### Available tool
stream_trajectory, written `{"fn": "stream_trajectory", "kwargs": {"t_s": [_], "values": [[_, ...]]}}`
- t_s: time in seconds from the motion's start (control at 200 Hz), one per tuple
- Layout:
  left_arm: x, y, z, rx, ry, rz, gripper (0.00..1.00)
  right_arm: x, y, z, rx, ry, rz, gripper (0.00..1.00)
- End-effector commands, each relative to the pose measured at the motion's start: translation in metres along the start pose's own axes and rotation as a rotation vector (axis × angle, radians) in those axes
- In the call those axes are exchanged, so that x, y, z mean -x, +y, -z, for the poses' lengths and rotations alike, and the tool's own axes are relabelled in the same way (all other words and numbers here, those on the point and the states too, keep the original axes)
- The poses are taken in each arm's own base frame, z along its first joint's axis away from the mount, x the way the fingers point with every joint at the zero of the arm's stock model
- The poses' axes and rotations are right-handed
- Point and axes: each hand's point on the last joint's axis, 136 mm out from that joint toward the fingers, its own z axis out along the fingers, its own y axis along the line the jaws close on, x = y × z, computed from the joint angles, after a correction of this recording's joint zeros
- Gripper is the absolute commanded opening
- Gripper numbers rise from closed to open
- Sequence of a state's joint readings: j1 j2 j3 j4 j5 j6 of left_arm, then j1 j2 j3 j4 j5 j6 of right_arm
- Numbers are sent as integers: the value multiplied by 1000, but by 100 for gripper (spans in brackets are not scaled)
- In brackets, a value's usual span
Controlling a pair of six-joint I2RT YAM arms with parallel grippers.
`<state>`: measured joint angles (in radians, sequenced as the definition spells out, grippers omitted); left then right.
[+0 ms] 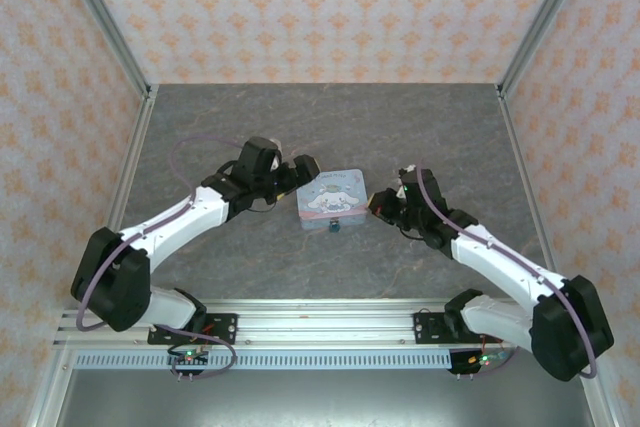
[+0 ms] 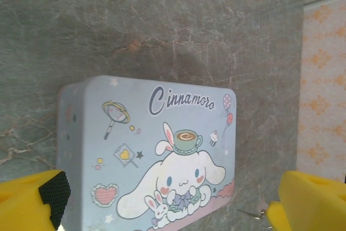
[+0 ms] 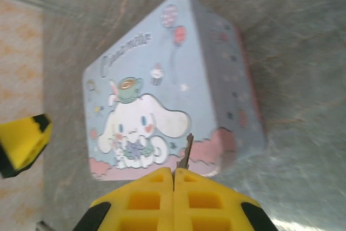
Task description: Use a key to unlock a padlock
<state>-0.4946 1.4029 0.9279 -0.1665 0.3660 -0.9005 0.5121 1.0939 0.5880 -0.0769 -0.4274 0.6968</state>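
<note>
Key (image 3: 186,151): thin metal sliver (pinched by right claw (image 3: 174,172)) | box (image 3: 178,63): rounded corners

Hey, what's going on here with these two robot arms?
The right gripper is shut on a small key, whose tip sticks out toward a cartoon-printed box on the table. The left gripper is open beside the box's far-left corner. A tiny blue padlock sits at the box's near edge, and the key is not in it yet.

Overhead; 2 wrist close-ups sharing box (image 2: 157,150)
</note>
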Motion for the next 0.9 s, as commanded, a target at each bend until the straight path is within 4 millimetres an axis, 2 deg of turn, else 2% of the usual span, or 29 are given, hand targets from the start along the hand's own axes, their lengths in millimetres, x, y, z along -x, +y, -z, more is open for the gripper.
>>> {"fn": "stream_trajectory", "kwargs": {"t_s": [0.0,0.12,0.25,0.35,0.49,0.626,0.776,0.896], "values": [[3,-11,-3,-36,25,34,100,2,30,-7,162,18,71,0],[2,-12,-4,-26,36,39,100,1,48,-10,254,44,71,0],[-1,-10,-5,-19,41,48,100,-2,62,-4,288,89,101,0],[-4,-8,-5,-15,42,55,100,-11,56,1,250,139,98,0],[-6,-9,-3,-24,41,63,100,-34,45,7,233,218,102,0],[-14,-12,-2,-33,58,54,100,-50,47,12,314,246,122,0],[-22,-20,-5,-81,85,65,100,-48,57,17,395,212,138,0],[-24,-33,-7,-161,99,88,94,-39,63,15,421,181,145,0]]}}
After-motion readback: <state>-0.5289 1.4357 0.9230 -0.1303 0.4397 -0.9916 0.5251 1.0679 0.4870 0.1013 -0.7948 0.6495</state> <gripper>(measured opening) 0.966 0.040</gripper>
